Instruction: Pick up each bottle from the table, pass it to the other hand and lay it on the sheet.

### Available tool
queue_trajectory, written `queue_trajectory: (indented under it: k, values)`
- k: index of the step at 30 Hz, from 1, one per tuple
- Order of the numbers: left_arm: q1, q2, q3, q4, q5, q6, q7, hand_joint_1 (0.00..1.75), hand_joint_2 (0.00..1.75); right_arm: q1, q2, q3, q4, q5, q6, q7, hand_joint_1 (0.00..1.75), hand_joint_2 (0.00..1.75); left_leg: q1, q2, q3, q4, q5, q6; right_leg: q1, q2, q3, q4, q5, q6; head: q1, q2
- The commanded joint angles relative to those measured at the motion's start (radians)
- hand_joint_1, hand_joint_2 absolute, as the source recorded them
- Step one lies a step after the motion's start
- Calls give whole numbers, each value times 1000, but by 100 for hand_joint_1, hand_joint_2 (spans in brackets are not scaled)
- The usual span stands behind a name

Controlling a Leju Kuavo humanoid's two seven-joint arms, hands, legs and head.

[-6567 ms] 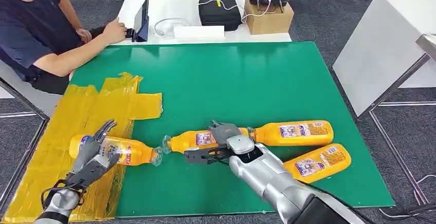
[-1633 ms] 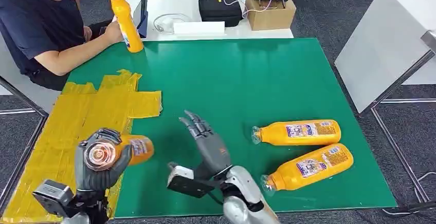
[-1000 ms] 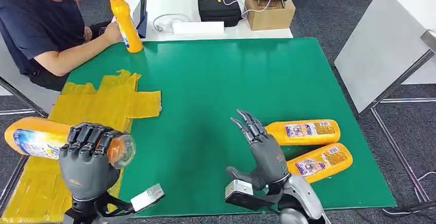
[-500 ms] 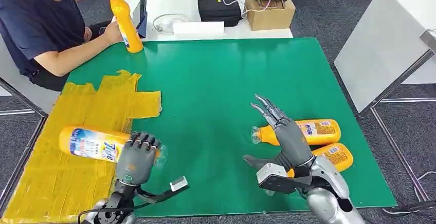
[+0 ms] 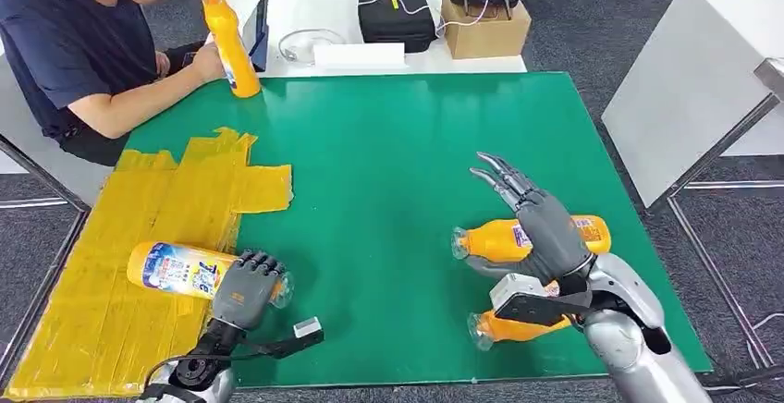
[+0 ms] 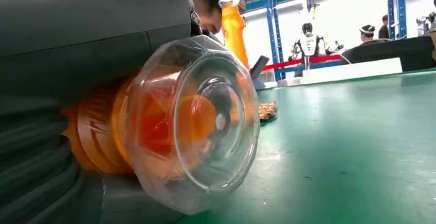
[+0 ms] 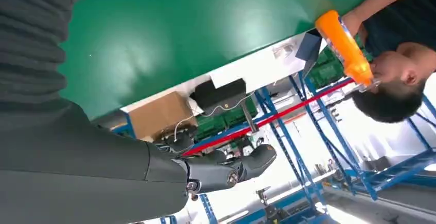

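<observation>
An orange bottle (image 5: 176, 269) lies on the yellow sheet (image 5: 139, 200), its clear cap (image 6: 195, 121) pointing toward the green mat. My left hand (image 5: 244, 288) grips it around the neck. My right hand (image 5: 541, 223) is open with its fingers (image 7: 226, 170) spread, raised well above a second orange bottle (image 5: 490, 239) lying on the mat. A third bottle (image 5: 504, 329) lies nearer to me, partly hidden under my right wrist. At the table's far left corner a person holds a further bottle (image 5: 228, 38) upright.
The green mat (image 5: 398, 163) covers the table. Behind it a white table carries a tablet (image 5: 256, 33), a black case (image 5: 396, 17) and a cardboard box (image 5: 485, 24). The person sits at the far left. Another white table (image 5: 693, 79) stands at the right.
My left hand has brought its bottle down from the air onto the yellow sheet. My open right hand has risen over the two bottles on the mat.
</observation>
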State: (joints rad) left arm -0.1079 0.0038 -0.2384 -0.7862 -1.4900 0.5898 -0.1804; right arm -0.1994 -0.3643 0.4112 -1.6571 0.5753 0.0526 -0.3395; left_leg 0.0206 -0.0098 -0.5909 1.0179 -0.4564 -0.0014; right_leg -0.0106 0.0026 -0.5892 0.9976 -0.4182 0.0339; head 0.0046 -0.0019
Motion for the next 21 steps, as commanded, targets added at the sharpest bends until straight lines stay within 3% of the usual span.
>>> queue_trajectory:
  k: [1,7,8,9,10,11,12,13,15,16,21]
  values:
    - [14,4,39,134,-5,-24,2,175,175,-37,-2,6,54,0,9,-1,0,175,-1,5,3,-1,0,1,-1,4,1,-1,2,-1,0,0]
    - [22,12,72,152,24,-42,-28,175,175,-40,-34,11,38,22,19,-4,0,175,-1,7,6,-2,1,1,0,5,3,-1,3,-1,0,0]
    - [20,12,85,162,32,-45,-38,175,175,-45,-44,10,40,20,28,-2,0,0,-1,7,6,-2,1,1,0,6,3,-2,3,-1,0,0]
    - [18,13,92,170,39,-49,-44,175,175,-46,-50,7,42,16,36,-3,0,0,-1,6,7,-2,1,1,0,5,5,-1,2,-1,0,0]
    - [14,17,101,180,41,-51,-45,175,175,-46,-58,7,44,17,42,-5,0,175,-1,7,7,-2,1,1,-1,5,5,-1,2,-1,0,0]
    - [12,20,108,187,43,-52,-43,175,175,-45,-66,10,45,18,50,-7,0,175,0,6,9,-1,0,1,0,5,7,-1,2,-1,0,0]
    - [10,24,116,196,44,-43,-47,9,175,-40,-76,9,44,17,55,-9,0,175,-1,7,8,-2,1,1,0,6,6,-1,2,-1,0,0]
    - [2,28,123,219,36,-60,-35,0,0,-34,-86,11,39,17,61,-11,0,175,-1,6,10,-2,0,1,0,5,7,-1,2,-1,0,0]
    - [5,32,147,225,65,-43,-79,0,0,-19,-114,10,26,11,75,-18,0,175,0,7,8,-3,2,1,0,6,6,-2,4,-2,0,0]
    - [21,31,184,200,177,-48,-217,0,0,5,-167,8,4,1,106,9,0,175,-1,6,10,-2,1,1,0,5,8,-1,3,-1,0,0]
    - [159,38,258,-105,405,-243,-407,0,0,223,-272,-141,-109,-23,121,-5,0,175,-1,2,11,-1,0,1,0,0,10,-1,0,-1,0,0]
